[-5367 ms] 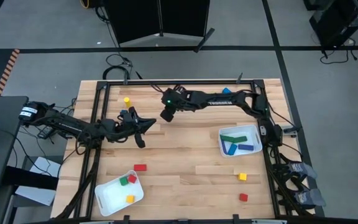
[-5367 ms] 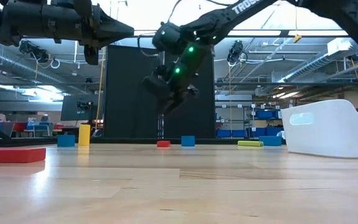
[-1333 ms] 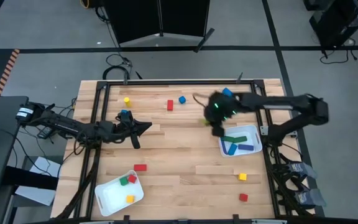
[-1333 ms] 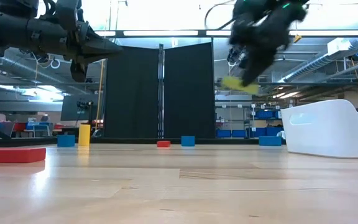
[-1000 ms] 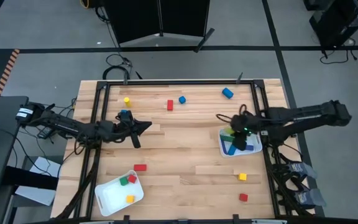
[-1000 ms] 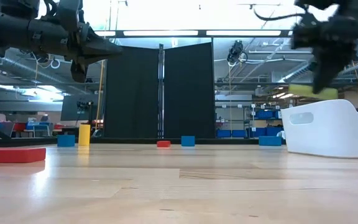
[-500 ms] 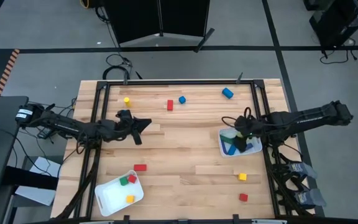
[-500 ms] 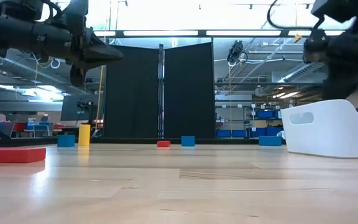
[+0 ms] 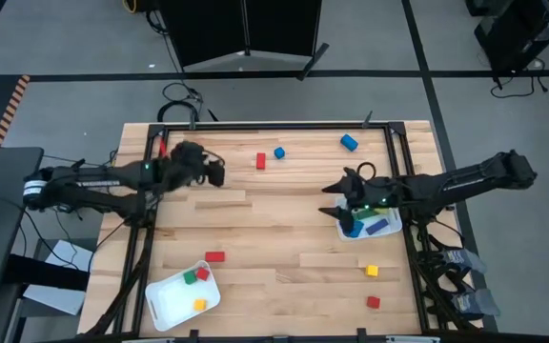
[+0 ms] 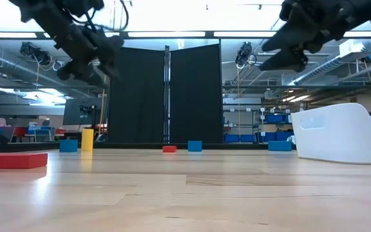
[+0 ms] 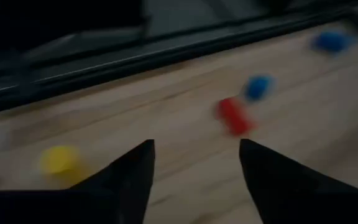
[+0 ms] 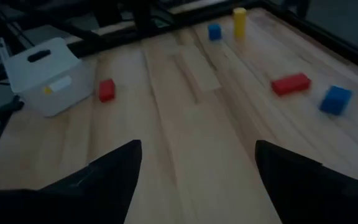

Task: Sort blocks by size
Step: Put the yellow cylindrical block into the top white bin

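Above the right tray's (image 9: 395, 225) inner edge, the right gripper (image 9: 333, 199) hangs empty, fingers spread wide; green and blue blocks (image 9: 377, 227) lie in that tray. Near the far left corner, the left gripper (image 9: 215, 173) hovers with jaws parted, holding nothing, just beside the yellow block (image 9: 261, 161) and blue block (image 9: 279, 152).

robotics lab, ceiling ducts (image 10: 18, 61), storage shelves (image 10: 266, 122)

Coloured blocks (image 9: 261, 161) scattered across table.

Grey floor (image 9: 65, 57), black partition (image 10: 166, 96), ceiling lights (image 10: 172, 33)
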